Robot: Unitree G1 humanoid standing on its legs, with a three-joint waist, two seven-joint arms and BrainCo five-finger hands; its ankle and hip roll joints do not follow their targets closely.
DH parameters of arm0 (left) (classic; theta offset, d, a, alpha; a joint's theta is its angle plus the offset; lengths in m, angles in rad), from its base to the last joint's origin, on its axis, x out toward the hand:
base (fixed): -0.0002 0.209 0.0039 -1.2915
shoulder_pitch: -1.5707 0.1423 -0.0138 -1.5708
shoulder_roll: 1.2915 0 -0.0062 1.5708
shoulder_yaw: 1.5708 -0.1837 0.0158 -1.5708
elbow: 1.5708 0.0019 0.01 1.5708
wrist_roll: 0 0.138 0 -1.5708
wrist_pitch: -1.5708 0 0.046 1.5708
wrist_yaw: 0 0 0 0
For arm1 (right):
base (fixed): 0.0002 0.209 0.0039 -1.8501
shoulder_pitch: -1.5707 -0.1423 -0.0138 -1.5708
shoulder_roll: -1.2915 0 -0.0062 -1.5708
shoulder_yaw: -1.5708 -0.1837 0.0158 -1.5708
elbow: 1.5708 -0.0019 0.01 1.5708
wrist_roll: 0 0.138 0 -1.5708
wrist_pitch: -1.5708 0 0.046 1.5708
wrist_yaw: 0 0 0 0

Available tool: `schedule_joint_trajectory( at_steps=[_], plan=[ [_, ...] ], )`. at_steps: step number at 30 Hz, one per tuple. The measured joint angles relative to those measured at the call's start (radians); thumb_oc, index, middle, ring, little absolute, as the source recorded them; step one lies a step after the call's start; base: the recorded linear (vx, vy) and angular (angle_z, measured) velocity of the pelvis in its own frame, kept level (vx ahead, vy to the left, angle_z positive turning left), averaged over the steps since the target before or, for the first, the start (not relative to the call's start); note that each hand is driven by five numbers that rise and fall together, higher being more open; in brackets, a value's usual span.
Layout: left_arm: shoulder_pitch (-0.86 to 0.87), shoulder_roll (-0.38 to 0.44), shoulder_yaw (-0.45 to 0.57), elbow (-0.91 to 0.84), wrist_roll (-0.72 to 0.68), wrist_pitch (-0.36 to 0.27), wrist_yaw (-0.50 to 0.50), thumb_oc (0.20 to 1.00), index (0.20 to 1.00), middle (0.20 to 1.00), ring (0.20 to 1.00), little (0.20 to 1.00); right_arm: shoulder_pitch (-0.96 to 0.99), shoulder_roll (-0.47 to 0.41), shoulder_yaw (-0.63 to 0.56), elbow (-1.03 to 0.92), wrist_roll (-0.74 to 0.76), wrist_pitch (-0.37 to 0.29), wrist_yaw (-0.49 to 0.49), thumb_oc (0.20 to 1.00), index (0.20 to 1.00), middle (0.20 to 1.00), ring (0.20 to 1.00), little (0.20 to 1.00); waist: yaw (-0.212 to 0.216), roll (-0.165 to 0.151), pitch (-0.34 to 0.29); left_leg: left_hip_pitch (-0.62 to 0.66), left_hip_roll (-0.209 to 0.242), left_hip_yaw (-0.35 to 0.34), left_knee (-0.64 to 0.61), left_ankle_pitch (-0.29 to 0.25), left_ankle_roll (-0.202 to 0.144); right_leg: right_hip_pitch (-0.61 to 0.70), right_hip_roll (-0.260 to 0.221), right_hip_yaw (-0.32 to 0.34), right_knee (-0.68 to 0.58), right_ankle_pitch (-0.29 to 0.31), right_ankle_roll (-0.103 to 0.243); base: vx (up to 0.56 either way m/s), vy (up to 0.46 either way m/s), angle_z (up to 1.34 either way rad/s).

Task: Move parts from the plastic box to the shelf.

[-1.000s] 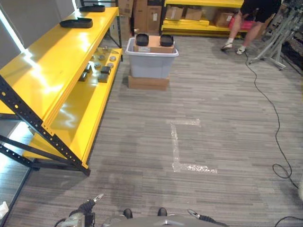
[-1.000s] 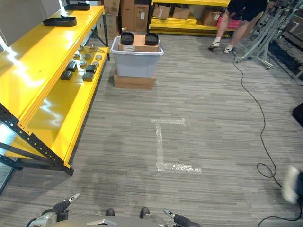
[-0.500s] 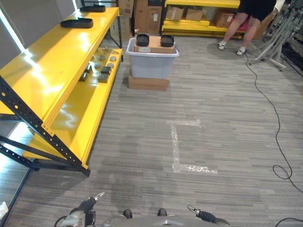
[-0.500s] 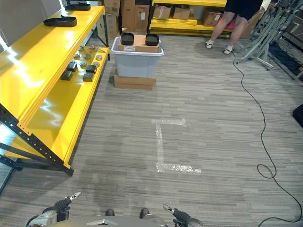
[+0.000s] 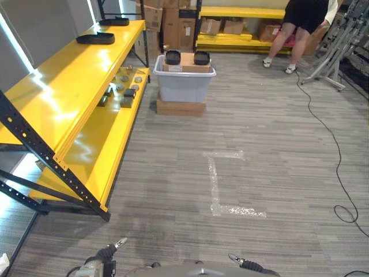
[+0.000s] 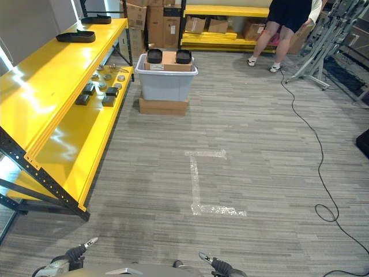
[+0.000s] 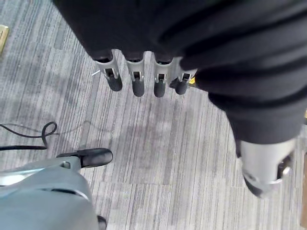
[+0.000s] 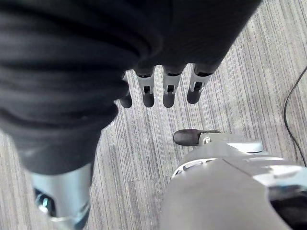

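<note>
A pale grey plastic box [image 5: 184, 81] stands on a flat brown cardboard carton [image 5: 181, 107] on the grey striped carpet floor [image 5: 271, 150], well ahead of the robot and just beside the far end of a long yellow metal shelf [image 5: 69, 98] with black perforated uprights. In the top of the box lie a brown cardboard package [image 5: 187, 60] and two black round-cornered parts [image 5: 173, 56], one at each end of the package. On the shelf's lower level, near the box, sit a cluster of small dark blocks and round grey metal parts [image 5: 120, 91]. Two black shallow trays [image 5: 95, 38] rest on the shelf's upper level, one behind the other.

The left hand [image 7: 139, 72] hangs low over the carpet at the robot's side, its fingers straight, side by side and holding nothing, the thumb set apart from them. The right hand [image 8: 163, 86] hangs likewise over the carpet, its fingers straight and empty.

A C-shaped mark of pale tape [image 5: 222, 184] lies on the carpet between the robot and the box. A black cable [image 5: 323, 127] trails across the floor on the right. At the back of the room a person in dark shorts and pale shoes [image 5: 300, 29] stands before a second yellow shelf [image 5: 242, 11] stacked with cardboard boxes, next to a grey metal stand [image 5: 337, 52].
</note>
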Motion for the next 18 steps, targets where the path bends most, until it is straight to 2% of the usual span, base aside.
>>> schedule_joint_trajectory(
  at_steps=[8,10,12,16,18],
  plan=[
    [0.0,-0.002,0.001,0.001,-0.02,0.001,-0.019,1.0,1.0,1.0,1.0,1.0,-0.003,0.0,0.026,0.0,-0.027,-0.001,-0.005,1.0,1.0,1.0,1.0,1.0,0.001,-0.001,0.0,0.0,0.0,0.0,0.0,0.0,0.0,0.001,0.0,-0.001,0.0,0.0,0.0,0.0,0.0,0.0],
    [0.001,-0.004,0.001,0.001,-0.02,-0.015,-0.02,1.0,1.0,1.0,1.0,1.0,-0.004,0.001,0.027,-0.001,-0.027,-0.011,-0.012,1.0,1.0,1.0,1.0,1.0,0.003,-0.001,0.001,0.001,0.0,0.0,0.0,-0.002,-0.003,0.001,0.0,-0.001,0.0,0.0,0.0,0.04,0.041,0.0],
    [0.006,-0.005,0.001,-0.03,-0.066,-0.109,-0.025,1.0,1.0,1.0,1.0,1.0,0.001,-0.001,0.036,-0.049,-0.019,-0.092,-0.039,1.0,1.0,1.0,1.0,1.0,0.008,-0.006,0.002,0.001,-0.001,-0.001,0.0,-0.001,-0.002,0.002,0.0,-0.001,0.002,0.0,0.0,0.02,0.079,0.0],
    [0.002,-0.001,0.001,-0.124,-0.086,-0.172,-0.018,1.0,1.0,1.0,1.0,1.0,-0.01,-0.002,0.036,-0.158,-0.007,-0.186,-0.069,1.0,1.0,1.0,1.0,1.0,0.008,-0.014,0.015,0.001,-0.003,-0.001,0.0,0.001,-0.001,0.0,-0.002,0.0,0.004,0.002,0.002,0.01,0.089,0.0],
    [-0.01,-0.001,0.001,-0.13,-0.086,-0.182,-0.017,1.0,1.0,1.0,1.0,1.0,-0.033,-0.005,0.034,-0.155,-0.006,-0.208,-0.083,1.0,1.0,1.0,1.0,1.0,0.01,-0.019,0.019,0.001,-0.008,0.0,0.0,-0.004,-0.002,-0.001,-0.006,0.002,0.006,0.002,0.004,0.05,0.175,-0.02]
  ],
)
